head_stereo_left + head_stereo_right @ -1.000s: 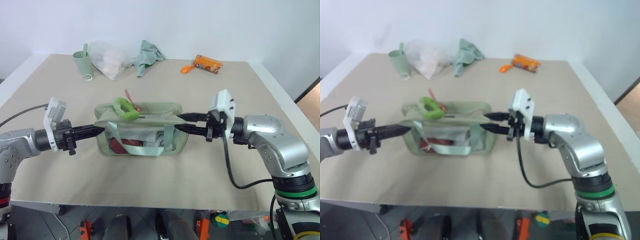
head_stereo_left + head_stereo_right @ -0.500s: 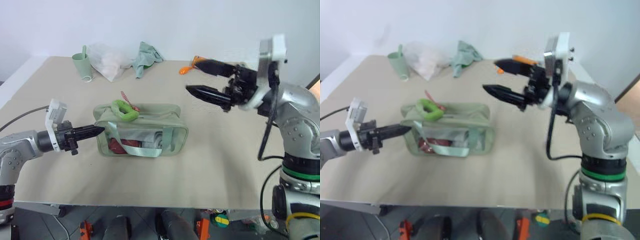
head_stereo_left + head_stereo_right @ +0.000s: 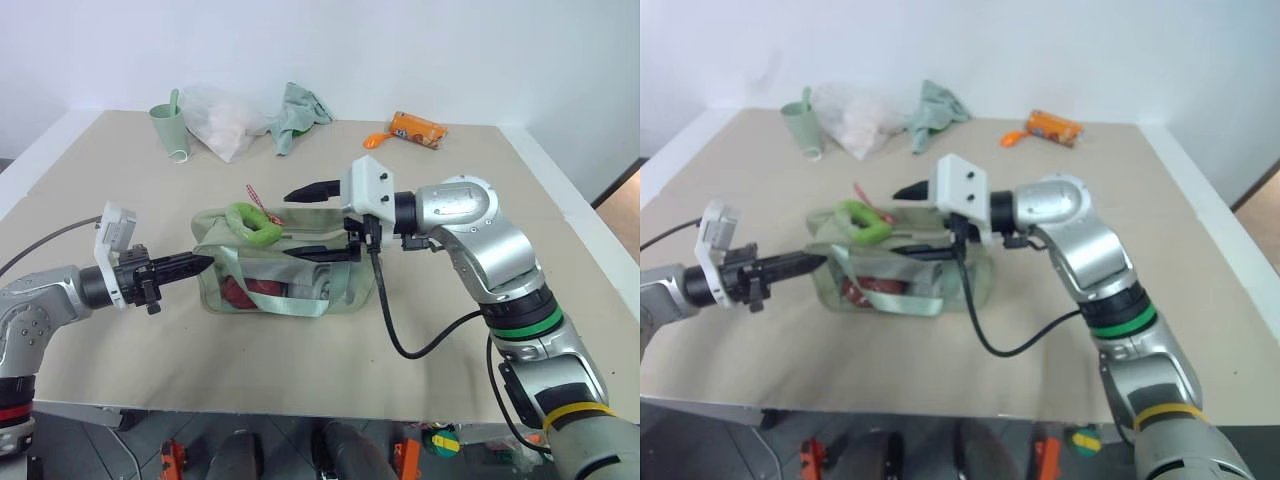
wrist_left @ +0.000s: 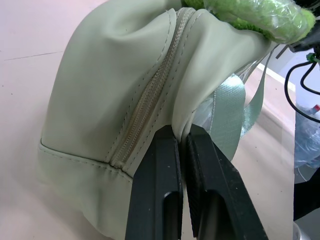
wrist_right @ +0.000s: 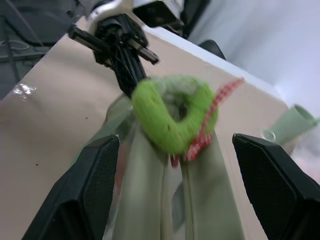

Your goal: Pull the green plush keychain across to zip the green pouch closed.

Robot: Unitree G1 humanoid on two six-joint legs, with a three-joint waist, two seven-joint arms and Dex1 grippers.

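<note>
Left gripper (image 3: 200,263) nearest, fingers pressed together, pinching fabric at left end of green pouch (image 3: 300,290) beside zipper seam, anchoring it. Pouch sits mid-desk (image 3: 420,360), strap handles draped over front. Right gripper (image 3: 322,220) above pouch top, fingers spread wide, holding nothing, aimed along zipper toward green plush keychain (image 3: 252,220). Keychain rests at pouch's left end, ungrasped. Judgement: zip not yet pulled; grasp and full pull rightward remain. Far edge: pale green cup (image 3: 167,126), plastic bag (image 3: 222,118), cloth (image 3: 298,112), orange packet (image 3: 417,128).
</note>
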